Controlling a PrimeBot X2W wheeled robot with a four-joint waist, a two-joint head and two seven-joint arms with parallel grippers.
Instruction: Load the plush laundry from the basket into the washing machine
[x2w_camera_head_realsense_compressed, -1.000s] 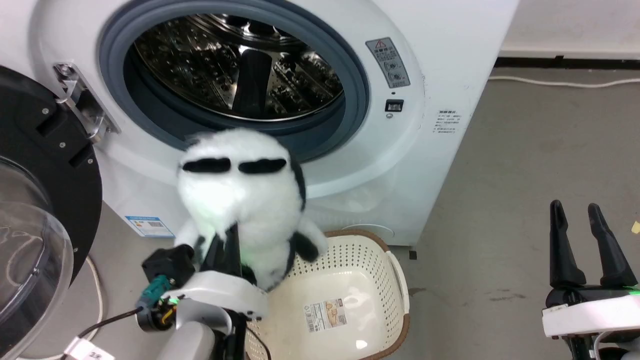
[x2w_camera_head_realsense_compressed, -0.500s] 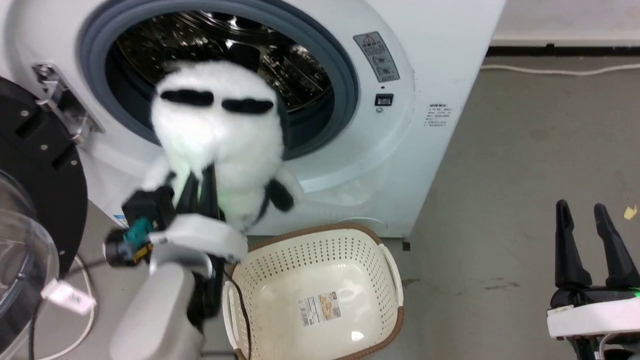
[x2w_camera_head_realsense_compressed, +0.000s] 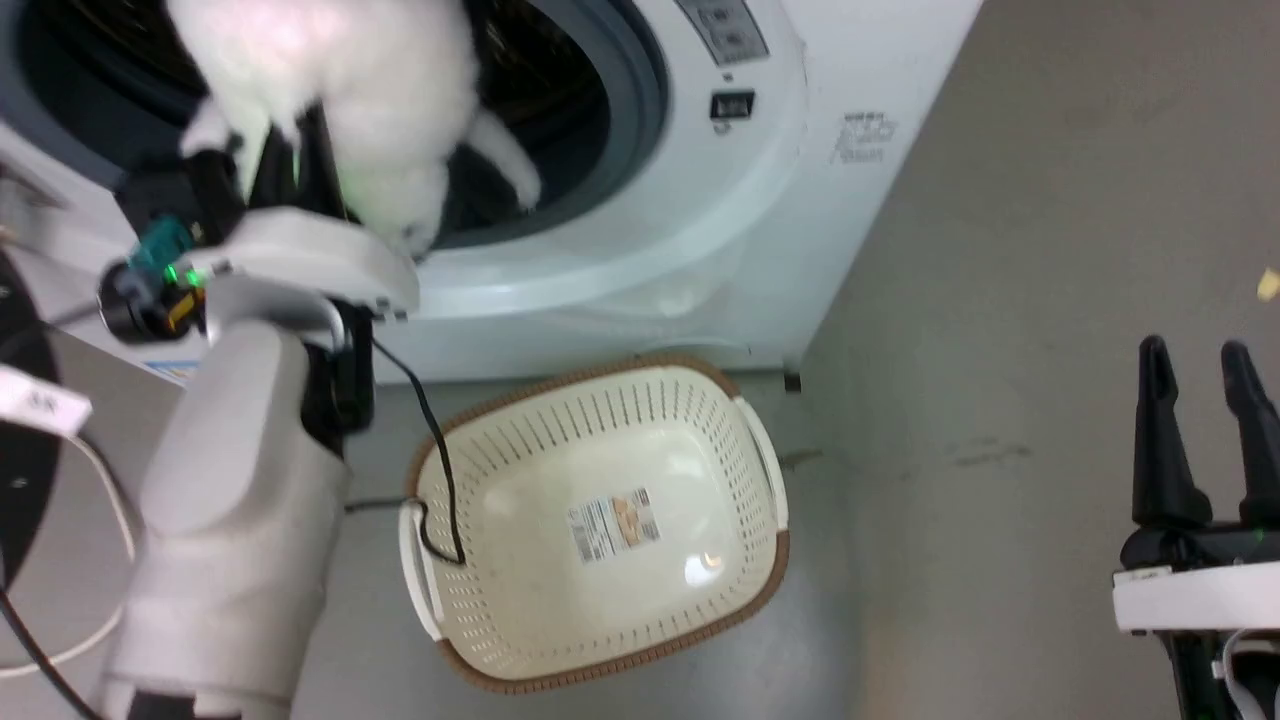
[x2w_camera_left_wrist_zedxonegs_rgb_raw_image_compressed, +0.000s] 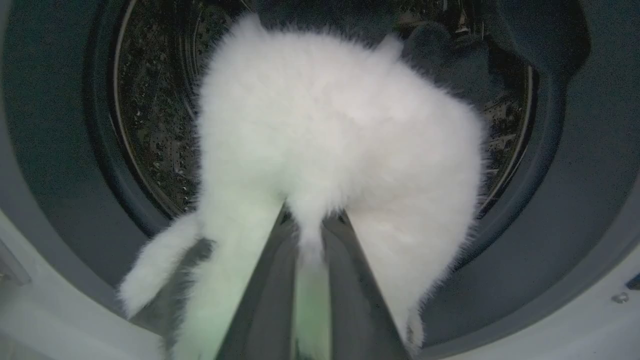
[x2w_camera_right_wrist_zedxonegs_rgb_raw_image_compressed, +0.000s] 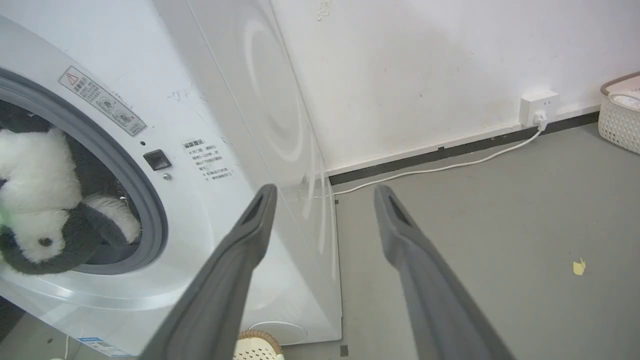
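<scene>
With the left gripper (x2w_camera_left_wrist_zedxonegs_rgb_raw_image_compressed: 312, 222) clamped on the plush laundry (x2w_camera_left_wrist_zedxonegs_rgb_raw_image_compressed: 330, 115) and the right gripper (x2w_camera_right_wrist_zedxonegs_rgb_raw_image_compressed: 322, 192) gaping empty, a release now could let it slump out over the six-o'clock lip of the washing machine (x2w_camera_head_realsense_compressed: 620, 260).

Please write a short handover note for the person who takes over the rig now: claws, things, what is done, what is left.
Left claw: shut on the plush laundry, held in the door opening of the washing machine.
Right claw: open, holding nothing.
Basket: on the floor before the machine, no laundry in it.
Done: plush is out of the basket.
Left: push it deeper into the drum, open, pull the arm back.
</scene>
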